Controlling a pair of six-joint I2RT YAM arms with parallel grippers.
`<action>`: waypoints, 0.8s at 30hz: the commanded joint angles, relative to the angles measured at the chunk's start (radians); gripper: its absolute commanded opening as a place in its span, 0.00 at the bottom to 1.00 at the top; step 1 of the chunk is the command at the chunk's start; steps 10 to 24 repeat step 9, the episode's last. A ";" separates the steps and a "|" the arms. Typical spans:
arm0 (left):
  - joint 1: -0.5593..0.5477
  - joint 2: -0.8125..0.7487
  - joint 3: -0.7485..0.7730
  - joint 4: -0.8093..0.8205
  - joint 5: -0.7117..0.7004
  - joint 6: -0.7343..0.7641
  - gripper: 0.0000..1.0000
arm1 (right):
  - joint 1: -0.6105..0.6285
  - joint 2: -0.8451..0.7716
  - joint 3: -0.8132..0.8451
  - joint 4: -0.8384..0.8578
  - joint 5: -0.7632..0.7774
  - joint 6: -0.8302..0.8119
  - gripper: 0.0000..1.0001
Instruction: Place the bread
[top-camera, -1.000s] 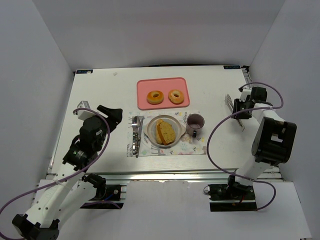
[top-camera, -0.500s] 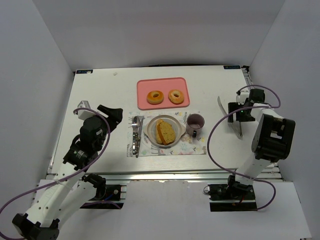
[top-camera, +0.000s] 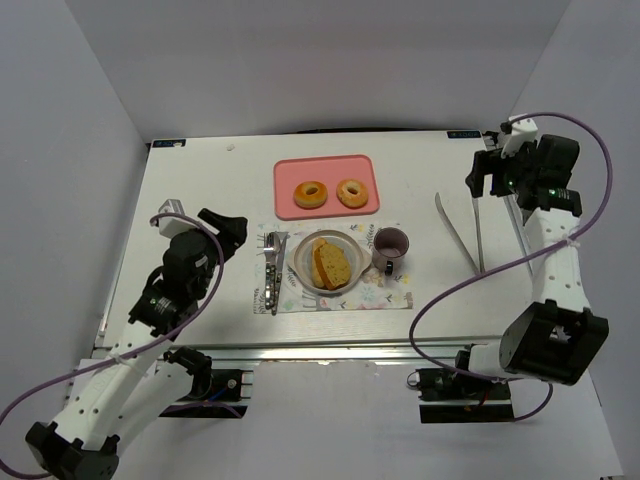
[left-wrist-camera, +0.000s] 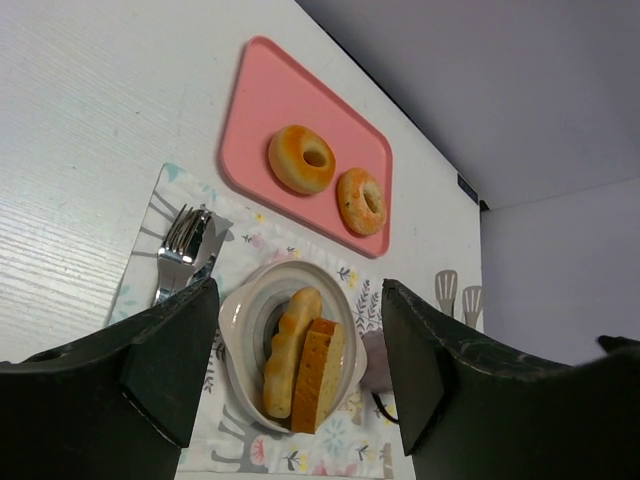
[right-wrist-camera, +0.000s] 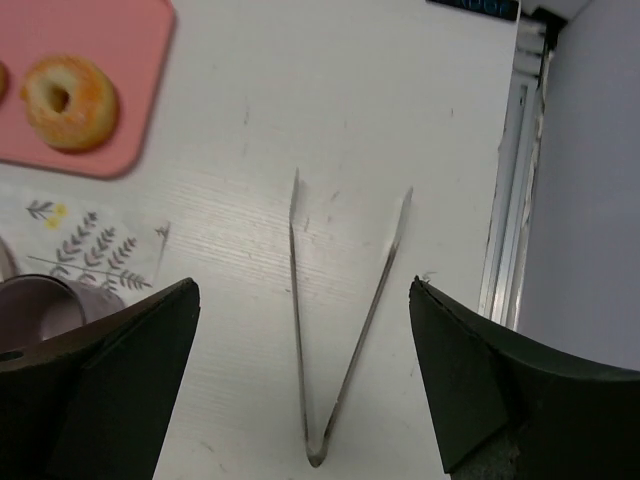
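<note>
Pink tray at upper centre carries two donuts. Below it, a patterned placemat holds cutlery at left, a bowl centred, a mug at right. Tongs lie spread at right of frame

Bright, even, diffuse light from overhead. The table reads near-white; the walls grey off toward the corners. Shadows soft and short (faint beside the tongs). Wrist views: fingers dark, edges slightly soft; mid-scene sharp.

Bread in bowl on mat; mug R, maybe touching; tray behind; tongs R.
</note>
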 joint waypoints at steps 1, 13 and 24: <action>-0.002 0.024 0.038 0.017 0.014 0.031 0.76 | 0.023 -0.020 0.016 0.056 -0.050 0.147 0.90; -0.002 0.002 0.022 0.028 0.016 0.021 0.76 | 0.066 -0.042 0.046 0.026 -0.087 0.158 0.89; -0.002 0.002 0.022 0.028 0.016 0.021 0.76 | 0.066 -0.042 0.046 0.026 -0.087 0.158 0.89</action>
